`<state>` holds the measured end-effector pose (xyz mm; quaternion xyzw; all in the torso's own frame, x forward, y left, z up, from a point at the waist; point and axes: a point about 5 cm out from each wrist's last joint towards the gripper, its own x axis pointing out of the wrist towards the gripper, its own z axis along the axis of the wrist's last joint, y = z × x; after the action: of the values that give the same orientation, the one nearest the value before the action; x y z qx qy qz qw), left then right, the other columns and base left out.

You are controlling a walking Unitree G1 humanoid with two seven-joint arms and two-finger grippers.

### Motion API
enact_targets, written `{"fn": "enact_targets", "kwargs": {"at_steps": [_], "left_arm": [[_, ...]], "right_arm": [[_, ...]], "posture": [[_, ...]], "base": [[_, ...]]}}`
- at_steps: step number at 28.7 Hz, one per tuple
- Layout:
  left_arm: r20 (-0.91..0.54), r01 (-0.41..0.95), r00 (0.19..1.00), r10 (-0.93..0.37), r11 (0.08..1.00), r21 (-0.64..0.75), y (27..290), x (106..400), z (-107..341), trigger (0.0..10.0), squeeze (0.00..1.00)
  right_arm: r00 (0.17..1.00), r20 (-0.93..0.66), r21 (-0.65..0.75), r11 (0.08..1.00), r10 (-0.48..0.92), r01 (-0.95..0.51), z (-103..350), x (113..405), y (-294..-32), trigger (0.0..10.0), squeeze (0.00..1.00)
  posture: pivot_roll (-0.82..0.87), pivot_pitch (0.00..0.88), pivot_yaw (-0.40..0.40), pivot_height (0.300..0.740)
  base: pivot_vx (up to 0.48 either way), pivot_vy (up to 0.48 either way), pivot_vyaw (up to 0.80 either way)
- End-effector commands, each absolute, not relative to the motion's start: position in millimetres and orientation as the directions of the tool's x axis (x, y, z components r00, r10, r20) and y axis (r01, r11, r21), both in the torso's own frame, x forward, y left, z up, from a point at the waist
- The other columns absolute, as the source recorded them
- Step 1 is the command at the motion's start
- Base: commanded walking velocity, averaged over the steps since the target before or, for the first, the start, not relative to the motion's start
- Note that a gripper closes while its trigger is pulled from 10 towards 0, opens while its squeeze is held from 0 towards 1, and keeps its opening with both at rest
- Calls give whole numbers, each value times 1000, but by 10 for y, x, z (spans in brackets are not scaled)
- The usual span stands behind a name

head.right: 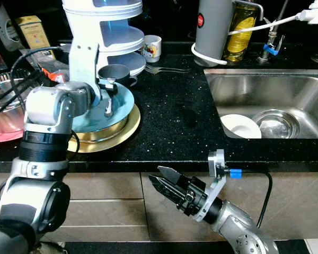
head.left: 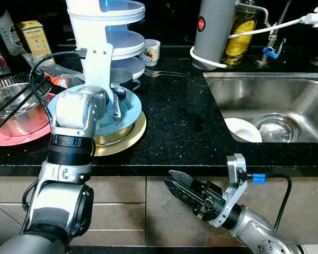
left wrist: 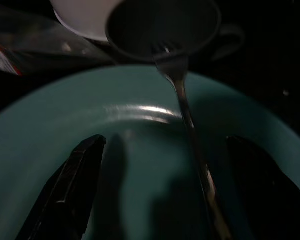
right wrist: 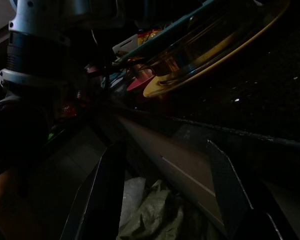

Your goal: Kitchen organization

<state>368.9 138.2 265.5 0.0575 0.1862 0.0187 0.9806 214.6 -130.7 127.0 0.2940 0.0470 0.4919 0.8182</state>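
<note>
The left gripper point(left wrist: 160, 185), fingers spread, straddles a metal fork point(left wrist: 190, 125) on the round turquoise plate point(head.left: 128, 108); closing off-centre would probably push the fork off.

The left gripper point(left wrist: 160, 190) was hidden in the head views behind its own silver arm point(head.left: 77, 114); in the left wrist view its two fingers point(left wrist: 72, 185) ran off the edge. The fork point(left wrist: 187, 120) handle also left that view, and its tines overlapped the dark cup point(left wrist: 162, 25). The teal plate point(head.left: 128, 108) lay partly behind the arm, covering most of the gold plate point(head.left: 130, 138). The rack point(head.left: 106, 32) top was cut off. The box point(head.left: 32, 34) label was too small to read. The right wrist view was very dark; the pale stuff point(right wrist: 155, 217) below the fingers could not be identified.
</note>
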Motion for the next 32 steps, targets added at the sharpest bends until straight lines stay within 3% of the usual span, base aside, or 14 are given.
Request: {"fn": "enact_targets", "kwargs": {"at_steps": [1, 10, 11, 12, 13, 14, 32], "left_arm": [[-399, -25, 914, 77, 991, 135, 1422, 3695, 2551, 10000, 0], [-466, -18, 881, 84, 989, 144, 1515, 3713, 2398, 10000, 0], [-474, -8, 878, 71, 991, 133, 1522, 3712, 2385, 9569, 0], [-485, 0, 873, 58, 993, 119, 1527, 3710, 2371, 4118, 0], [-492, 7, 870, 49, 994, 111, 1530, 3709, 2361, 4118, 0], [-500, 11, 865, 41, 995, 101, 1534, 3705, 2346, 0, 0], [-520, 22, 854, 15, 998, 65, 1548, 3695, 2302, 0, 0]], "right_arm": [[515, 213, 534, 343, 830, -773, 1280, 2130, -1307, 10000, 0], [522, 209, 534, 351, 827, -769, 1285, 2135, -1313, 10000, 0], [524, 209, 534, 352, 826, -769, 1286, 2135, -1313, 10000, 0], [526, 209, 534, 354, 824, -768, 1286, 2136, -1313, 10000, 0], [527, 209, 535, 355, 824, -767, 1286, 2136, -1313, 10000, 0], [527, 209, 535, 355, 823, -767, 1287, 2137, -1314, 10000, 0], [534, 201, 535, 364, 821, -762, 1288, 2147, -1320, 10000, 0]], "posture": [[69, 15, -28, 740], [69, 21, -26, 740], [69, 21, -26, 740], [69, 21, -26, 740], [69, 21, -26, 740], [68, 23, -23, 740], [68, 27, -25, 740]], "base": [[0, 0, 0], [0, 0, 0], [0, 0, 0], [0, 0, 0], [0, 0, 0], [0, 0, 0], [0, 0, 0]]}}
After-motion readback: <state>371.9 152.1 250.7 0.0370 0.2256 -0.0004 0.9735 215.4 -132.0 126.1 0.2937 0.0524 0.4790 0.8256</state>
